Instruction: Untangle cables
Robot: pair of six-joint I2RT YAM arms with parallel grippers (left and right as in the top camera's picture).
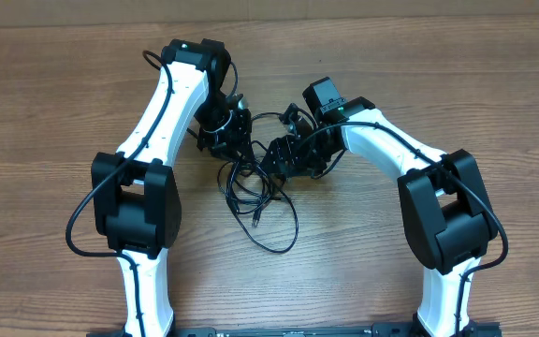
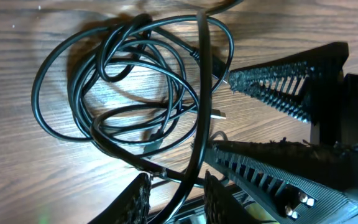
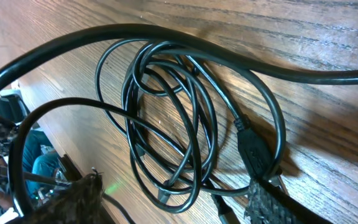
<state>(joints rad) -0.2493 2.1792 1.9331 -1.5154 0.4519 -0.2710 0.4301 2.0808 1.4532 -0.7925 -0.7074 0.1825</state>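
Observation:
The cables (image 1: 255,192) lie as one tangle of thin black loops on the table between both arms, with a loop trailing toward the front (image 1: 279,245). My left gripper (image 1: 225,131) is at the tangle's left edge. In the left wrist view its jaws (image 2: 178,199) stand a little apart, and one strand (image 2: 199,93) runs loosely down between them. My right gripper (image 1: 279,159) is at the tangle's right side. It is open wide (image 3: 176,205) over the coil (image 3: 179,124), one fingertip (image 3: 266,202) beside a plug (image 3: 253,149).
Everything rests on a wooden table (image 1: 438,75). The two grippers are very close, with the right gripper's ribbed fingers (image 2: 272,87) filling the right side of the left wrist view. A strand (image 3: 166,37) arcs close past the right wrist camera.

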